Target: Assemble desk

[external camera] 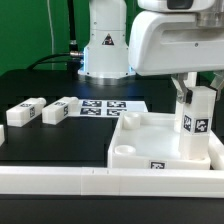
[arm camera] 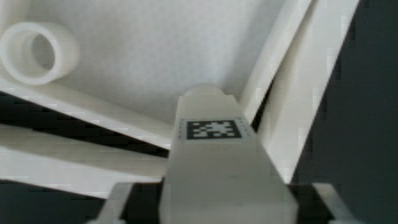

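Note:
The white tray-like tabletop [external camera: 135,135] lies at the exterior view's right, with its raised rim and a tag on the front wall. My gripper [external camera: 192,97] is shut on a white square leg [external camera: 197,125] that stands upright in the tabletop's right corner. In the wrist view the leg [arm camera: 222,150] runs out from between my fingers [arm camera: 134,200], its tag facing the camera. It points at the tabletop's inner floor [arm camera: 160,60] beside the rim. A round socket ring [arm camera: 36,52] shows in another corner. Two more legs [external camera: 25,112] [external camera: 62,110] lie on the black table at the left.
The marker board [external camera: 110,105] lies flat behind the tabletop, in front of the robot base [external camera: 105,45]. The long white border rail [external camera: 100,180] runs along the table's front edge. The leg's lower end is hidden behind the tabletop's rim.

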### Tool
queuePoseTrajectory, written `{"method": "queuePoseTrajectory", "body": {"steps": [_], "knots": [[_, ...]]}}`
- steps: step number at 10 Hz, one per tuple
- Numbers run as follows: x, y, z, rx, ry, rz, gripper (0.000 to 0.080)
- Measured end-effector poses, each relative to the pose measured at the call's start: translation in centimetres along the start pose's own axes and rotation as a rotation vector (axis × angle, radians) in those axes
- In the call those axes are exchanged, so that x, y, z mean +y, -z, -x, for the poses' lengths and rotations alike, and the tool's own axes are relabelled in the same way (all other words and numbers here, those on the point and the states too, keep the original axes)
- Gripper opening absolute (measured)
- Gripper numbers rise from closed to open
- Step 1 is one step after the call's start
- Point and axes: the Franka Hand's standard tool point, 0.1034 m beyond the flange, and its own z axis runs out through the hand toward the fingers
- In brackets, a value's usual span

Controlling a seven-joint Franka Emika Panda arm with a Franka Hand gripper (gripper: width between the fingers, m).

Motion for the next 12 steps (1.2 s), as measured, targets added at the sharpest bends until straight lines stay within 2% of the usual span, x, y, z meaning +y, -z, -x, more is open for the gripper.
{"method": "queuePoseTrajectory", "body": {"steps": [3, 4, 6, 9, 11, 12], "knots": [[-0.1, -0.1, -0.1, 0.016, -0.270, -0.030, 0.0288], [-0.2, -0.1, -0.2, 0.021, -0.366, -0.032, 0.0289], [0.0, -0.1, -0.2, 0.022, -0.532, -0.023, 0.0290], [1.5, 0.0, 0.1, 0.008, -0.771, 0.006, 0.0299], [2.0, 0.0, 0.4, 0.003, -0.833, 0.019, 0.0299], [1.9, -0.1, 0.4, 0.000, -0.837, 0.014, 0.0361]]}}
